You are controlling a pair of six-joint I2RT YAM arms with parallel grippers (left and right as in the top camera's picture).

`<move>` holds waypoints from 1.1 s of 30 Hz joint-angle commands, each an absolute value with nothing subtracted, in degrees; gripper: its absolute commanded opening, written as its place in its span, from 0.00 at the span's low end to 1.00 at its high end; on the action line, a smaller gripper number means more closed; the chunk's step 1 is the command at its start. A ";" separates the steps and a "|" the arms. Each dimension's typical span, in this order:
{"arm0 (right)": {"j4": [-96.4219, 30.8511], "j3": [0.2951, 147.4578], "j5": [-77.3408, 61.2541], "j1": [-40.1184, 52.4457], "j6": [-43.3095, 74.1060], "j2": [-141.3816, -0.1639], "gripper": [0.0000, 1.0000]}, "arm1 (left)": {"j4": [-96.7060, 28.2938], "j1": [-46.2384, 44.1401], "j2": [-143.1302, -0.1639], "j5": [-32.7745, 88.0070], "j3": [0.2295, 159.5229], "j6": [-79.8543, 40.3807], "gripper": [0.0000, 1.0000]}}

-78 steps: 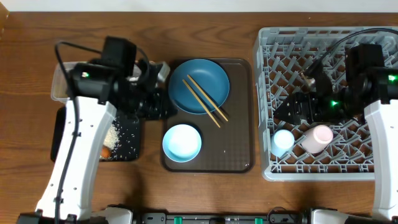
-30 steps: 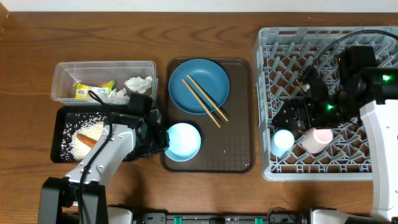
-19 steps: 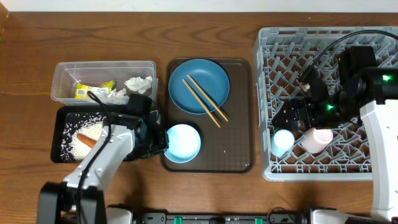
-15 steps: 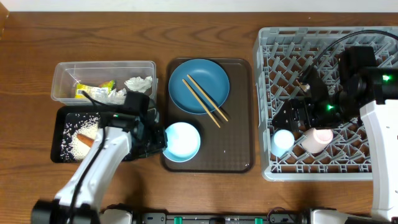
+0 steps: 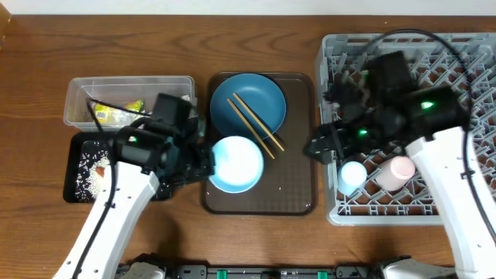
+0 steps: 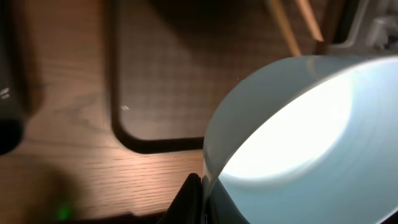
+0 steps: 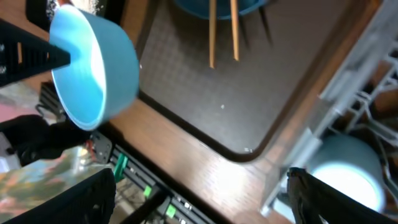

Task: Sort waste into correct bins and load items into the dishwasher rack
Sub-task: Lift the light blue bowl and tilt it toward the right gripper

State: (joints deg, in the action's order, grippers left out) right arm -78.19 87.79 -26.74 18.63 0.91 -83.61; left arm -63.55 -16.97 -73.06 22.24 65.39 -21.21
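Overhead — left tool [image 5: 204, 163] grips pale-blue bowl [image 5: 239, 163].

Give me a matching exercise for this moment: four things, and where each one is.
1 pale-blue bowl
2 wooden chopsticks
3 pinkish-white cup
4 rice grains

A in the black tray
B in the grey dishwasher rack
C gripped at its rim by the left fingers
D lying on the dark-blue plate

Pairs: 1-C, 2-D, 3-B, 4-A.
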 commanded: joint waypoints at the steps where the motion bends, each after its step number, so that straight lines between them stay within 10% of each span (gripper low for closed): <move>1: -75.72 88.27 -23.16 24.34 6.37 -83.22 0.88 | -62.13 -21.32 -72.79 23.68 67.53 -23.53 0.06; 12: -73.47 88.27 -24.43 32.23 9.28 -83.26 0.99 | -51.20 -23.49 -72.82 44.60 67.75 -21.56 0.06; 33: -76.53 88.29 -42.41 26.33 8.67 -83.22 0.93 | -49.89 -23.42 -72.84 43.09 67.75 -20.95 0.06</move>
State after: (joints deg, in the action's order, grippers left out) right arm -75.48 87.79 -34.06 29.52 9.87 -83.61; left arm -50.22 -23.46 -73.06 42.28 66.41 -22.24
